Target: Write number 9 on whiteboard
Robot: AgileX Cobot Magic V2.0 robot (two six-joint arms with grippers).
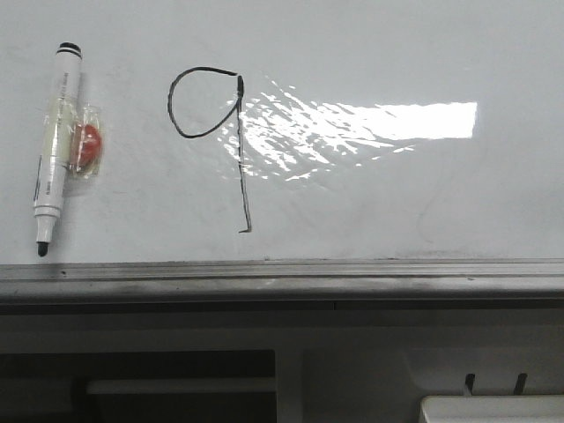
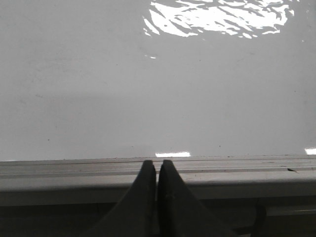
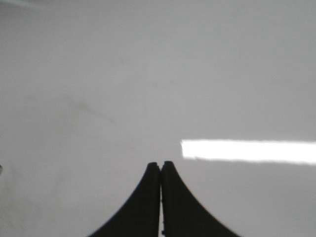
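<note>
The number 9 is drawn on the whiteboard. It sits a bit left of the middle. Its round loop is at the far end, and its long straight tail runs back toward me and ends in a tiny hook. The shape looks whole, so I think the writing is done.

Left of the 9 lies a marker. It is well apart from the 9. It lies long-ways the same way as the tail, with its black tip near the grey edge strip and its other end farther away. A small red thing in clear wrap is stuck to its side. The marker is on my left side, so I think my left arm is the nearer one.

My left claw is shut tight and holds nothing. It hangs over the edge strip, looking out over the board. My right claw is shut tight too, and it is empty. It is over bare board, near a bright patch of light. I cannot see the 9 or the marker from either wrist.
</note>
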